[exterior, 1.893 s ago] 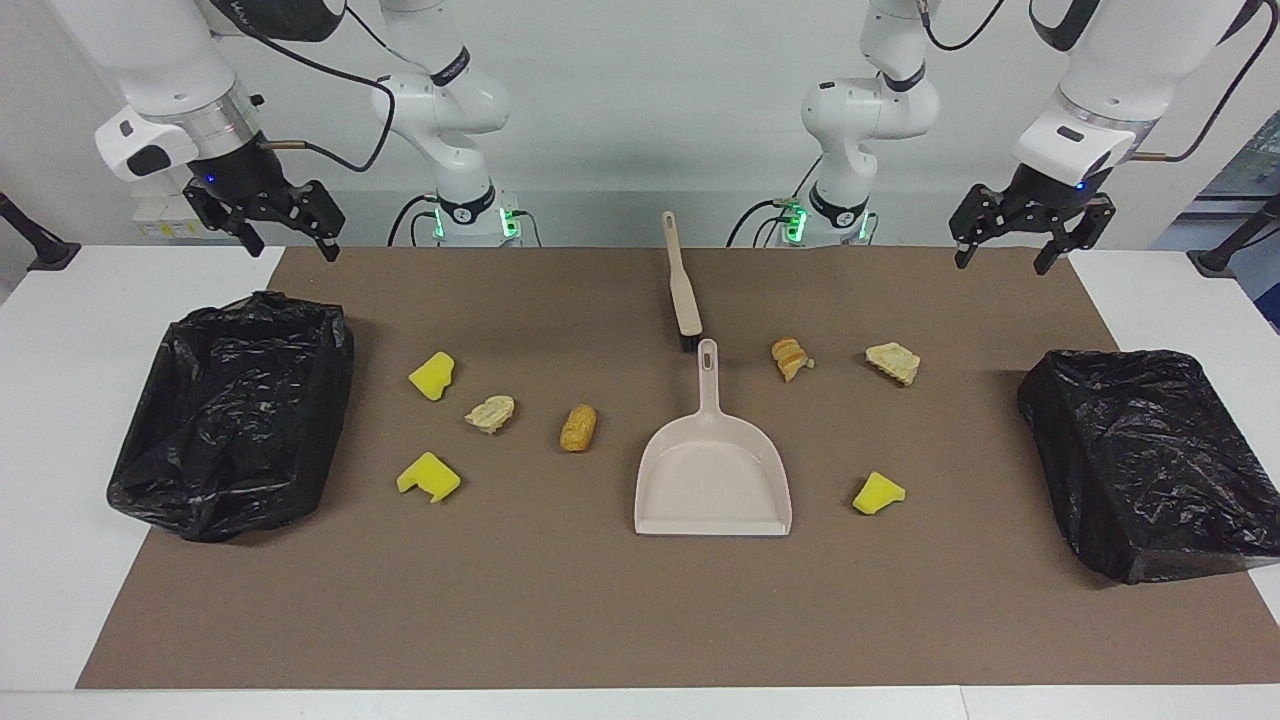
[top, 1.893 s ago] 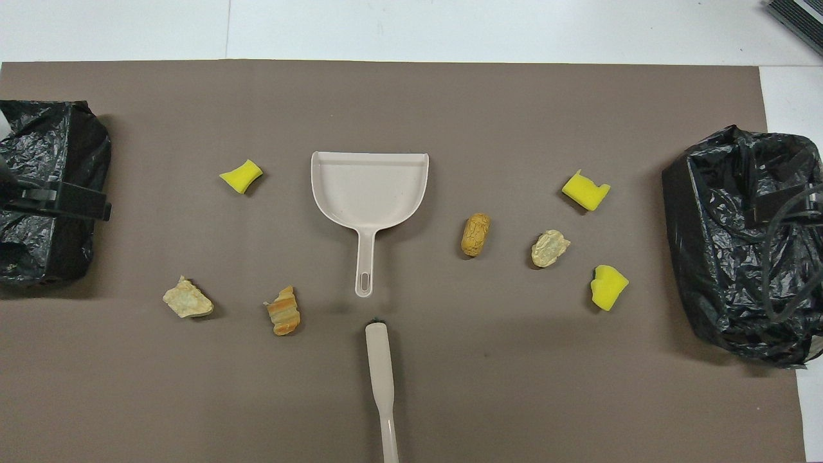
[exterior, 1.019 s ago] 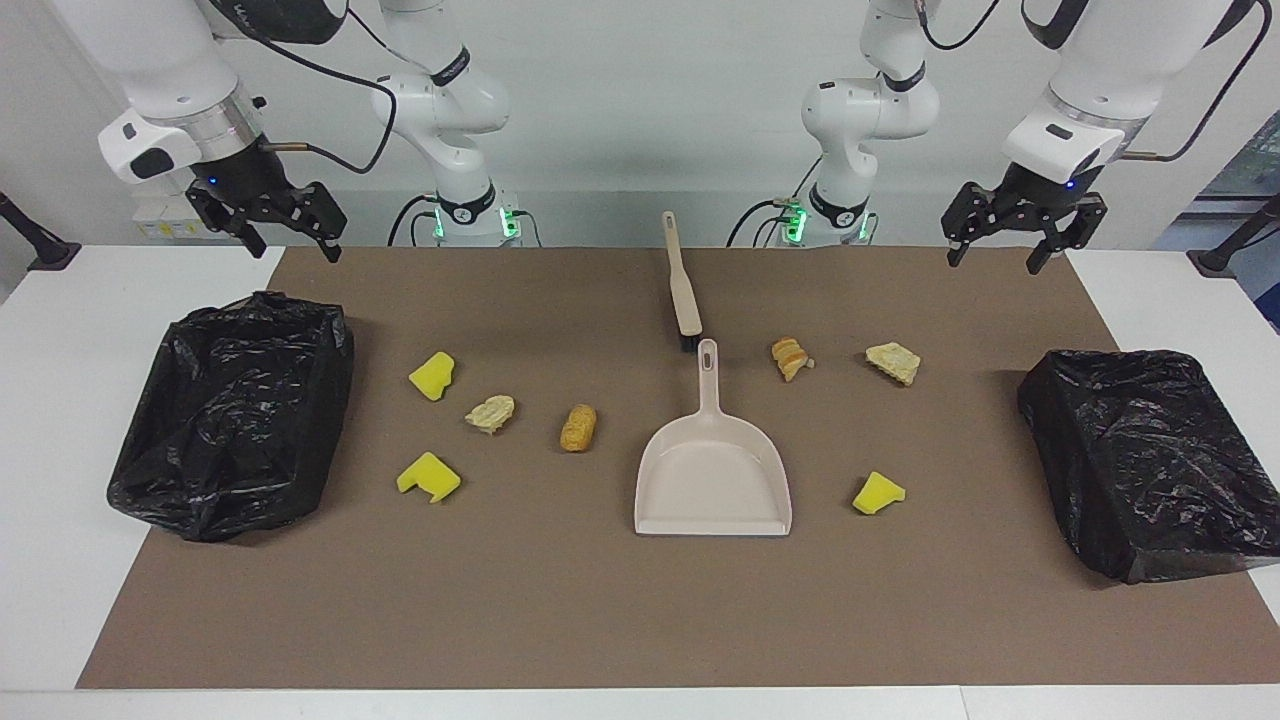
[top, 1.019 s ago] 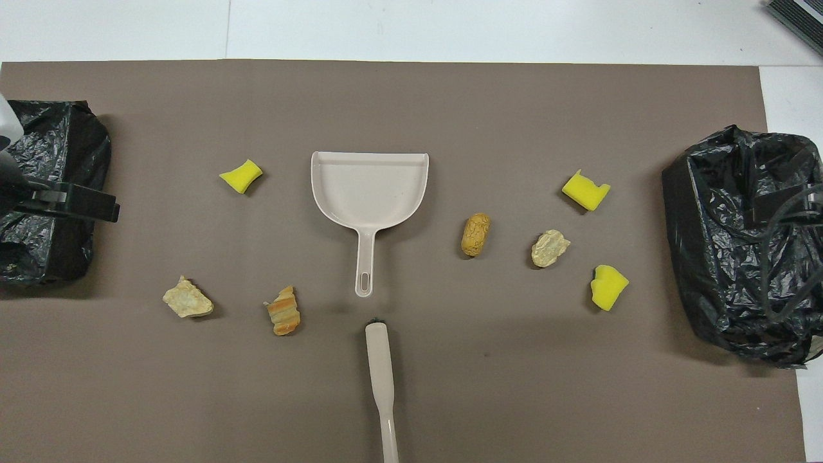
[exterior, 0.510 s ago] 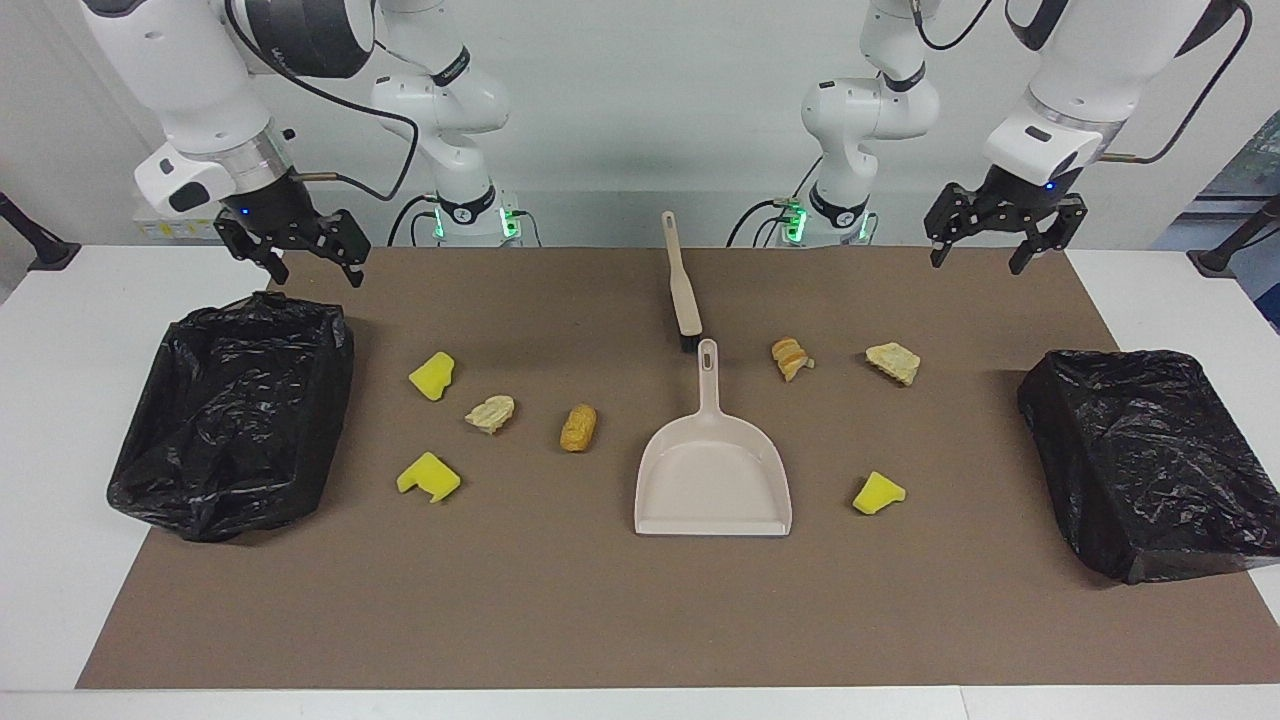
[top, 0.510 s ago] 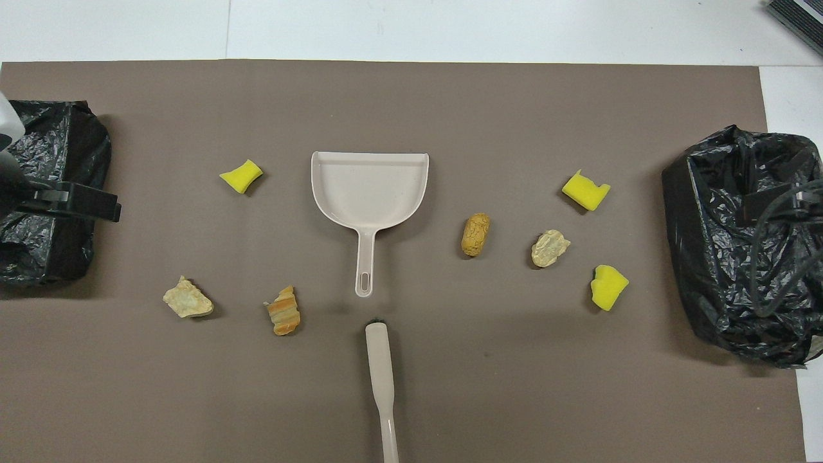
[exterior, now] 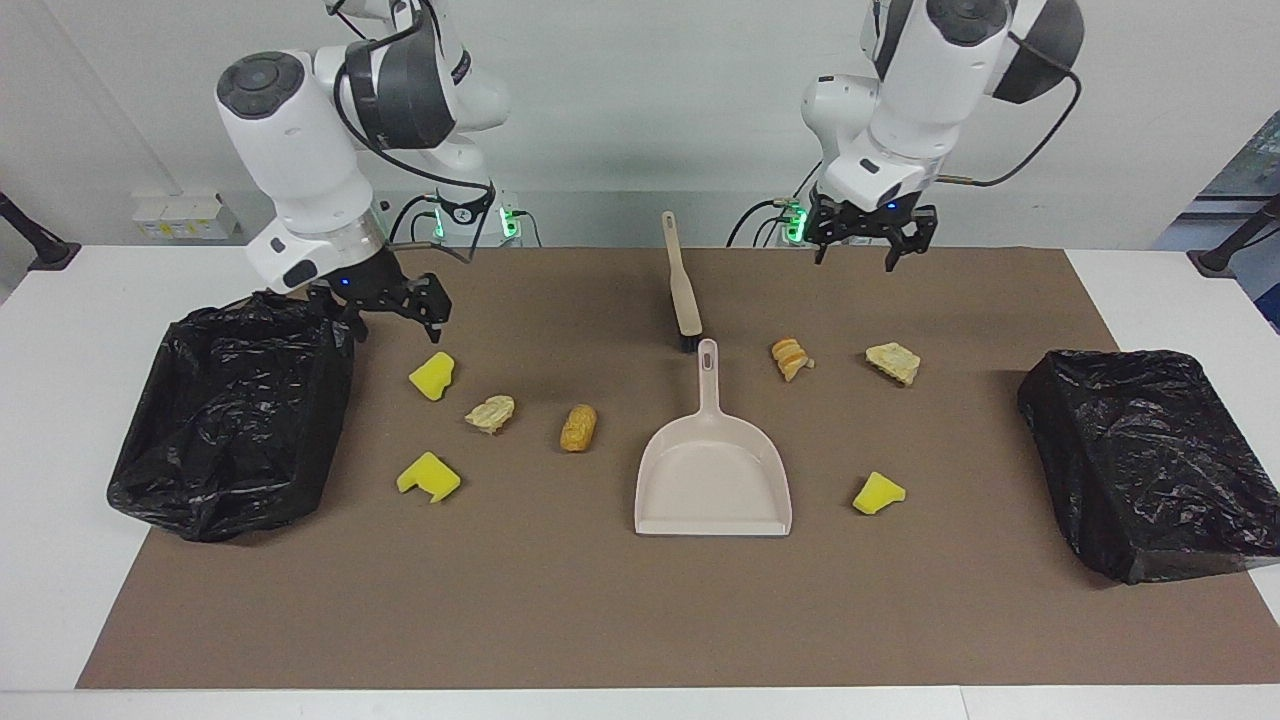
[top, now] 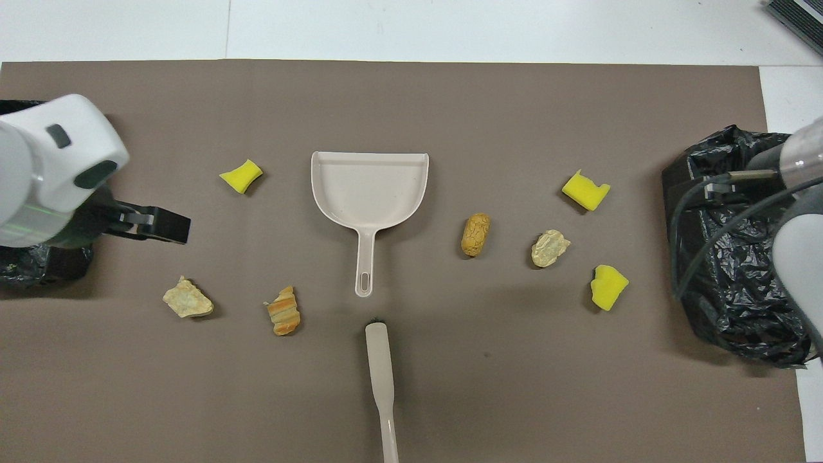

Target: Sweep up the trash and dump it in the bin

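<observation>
While untouched, trash [exterior: 579, 427] flanks the dustpan [exterior: 712, 477].

A robotics lab, plainly: two white Franka arms [exterior: 300, 150] bolted at a white table [exterior: 60, 330], brown mat [exterior: 600, 620] laid out, bare wall, trailing cables.

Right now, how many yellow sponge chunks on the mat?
3. Two toward the right arm's end, beside the bin; one beside the dustpan, toward the left arm's end.
</observation>
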